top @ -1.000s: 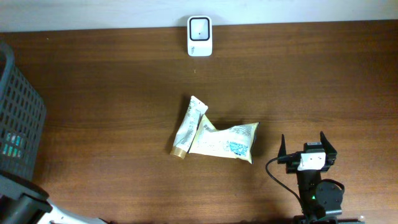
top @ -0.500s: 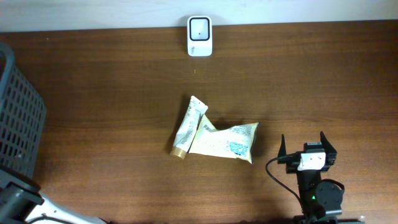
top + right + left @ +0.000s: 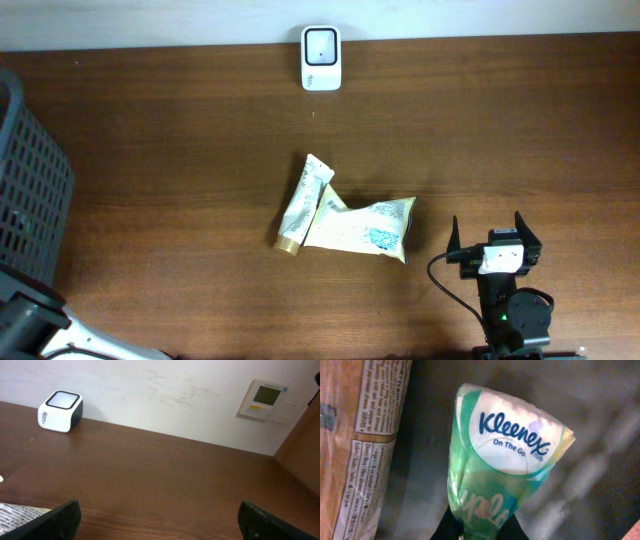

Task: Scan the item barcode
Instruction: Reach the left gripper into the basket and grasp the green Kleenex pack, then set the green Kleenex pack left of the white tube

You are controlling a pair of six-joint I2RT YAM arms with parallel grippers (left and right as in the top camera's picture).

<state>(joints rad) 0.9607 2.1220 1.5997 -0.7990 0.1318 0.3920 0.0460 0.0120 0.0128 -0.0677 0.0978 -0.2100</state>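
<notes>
The left gripper (image 3: 481, 527) is pinched shut on the bottom end of a soft green-and-white plastic Kleenex tissue pack (image 3: 505, 450); we see its dark fingertips (image 3: 449, 527) squeezing the film into a narrow neck. The pack stands up from the jaws, branded face toward the wrist camera, and no barcode shows on that face. Beside it on the left lies a brown paper-like package with fine print (image 3: 355, 435). From overhead the pack itself is hidden. Only part of the left arm (image 3: 30, 325) shows, at the front left corner of the table, next to the dark slatted plastic basket (image 3: 30, 190) on the left edge.

The right gripper (image 3: 497, 240) rests near the front edge with its jaws wide and nothing between them.

We see three risks. The hold is on slack film at one end, so the pack may slide out or swing on the way. The barcode may sit on the far side or in the crumpled neck, and a pass over the white box-shaped scanner (image 3: 321, 57) at the back edge would then read nothing. A low path could also brush the cream tube (image 3: 300, 205) and the pale yellow pouch (image 3: 365, 228) mid-table.
</notes>
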